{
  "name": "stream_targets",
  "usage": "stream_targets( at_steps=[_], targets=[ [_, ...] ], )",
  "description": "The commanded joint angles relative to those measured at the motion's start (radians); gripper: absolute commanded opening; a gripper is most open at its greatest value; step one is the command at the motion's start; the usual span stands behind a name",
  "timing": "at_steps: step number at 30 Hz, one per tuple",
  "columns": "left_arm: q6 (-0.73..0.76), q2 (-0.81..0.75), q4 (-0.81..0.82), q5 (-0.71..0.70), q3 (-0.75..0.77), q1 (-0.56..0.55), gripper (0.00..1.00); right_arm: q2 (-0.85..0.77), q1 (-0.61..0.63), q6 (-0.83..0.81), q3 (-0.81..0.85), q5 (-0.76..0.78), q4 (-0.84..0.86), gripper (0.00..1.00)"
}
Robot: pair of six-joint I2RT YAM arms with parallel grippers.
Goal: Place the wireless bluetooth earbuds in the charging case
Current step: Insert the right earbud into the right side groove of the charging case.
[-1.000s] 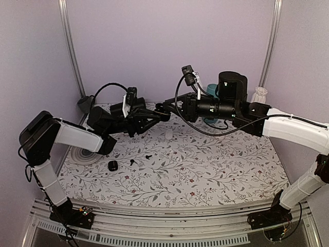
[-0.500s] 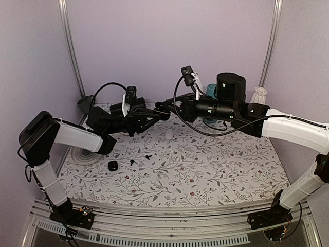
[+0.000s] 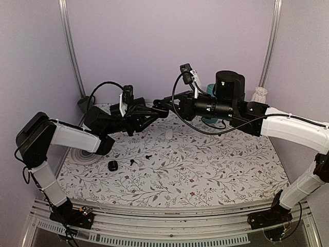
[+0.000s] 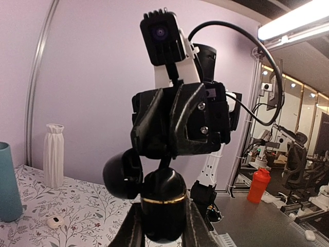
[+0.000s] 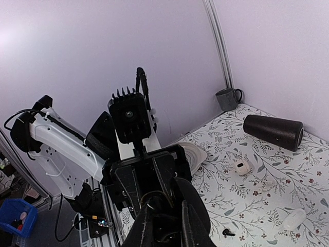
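Note:
My left gripper (image 3: 157, 110) is shut on a black charging case (image 4: 163, 206) with a gold band, held upright in the air with its lid (image 4: 122, 176) swung open to the left. My right gripper (image 3: 168, 102) meets it tip to tip from the right. It pinches a black earbud whose thin stem (image 4: 166, 163) reaches down into the case's top. In the right wrist view its fingers (image 5: 144, 226) are close together over the dark case. Two more black earbuds (image 3: 148, 156) (image 3: 133, 161) lie on the floral cloth.
A small black round piece (image 3: 112, 165) lies near the loose buds. A white pebble case (image 3: 168, 134) and a small white piece (image 3: 221, 136) lie mid-table. A teal cup (image 3: 212, 90) and white vase (image 3: 259, 94) stand at the back right; a plate (image 3: 82, 154) and mug (image 3: 85, 103) at the left.
Both grippers, still joined at the case, have drifted slightly left. The things on the cloth have not moved.

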Motion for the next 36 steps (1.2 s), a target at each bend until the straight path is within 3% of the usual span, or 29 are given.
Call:
stream_targets(
  at_steps=[1, 19, 22, 36],
  targets=[
    [0.027, -0.051, 0.056, -0.041, -0.003, -0.007, 0.0, 0.026, 0.008, -0.011, 0.009, 0.011, -0.062, 0.13],
    [0.064, -0.075, 0.033, -0.051, -0.009, -0.007, 0.0, 0.034, 0.013, -0.029, 0.029, 0.053, -0.102, 0.18],
    [0.063, -0.076, 0.035, -0.047, -0.009, -0.006, 0.0, 0.035, 0.015, -0.034, 0.034, 0.06, -0.108, 0.23],
    [0.062, -0.074, 0.04, -0.045, -0.018, -0.005, 0.0, 0.045, 0.018, -0.037, 0.054, 0.09, -0.136, 0.24]
  ],
)
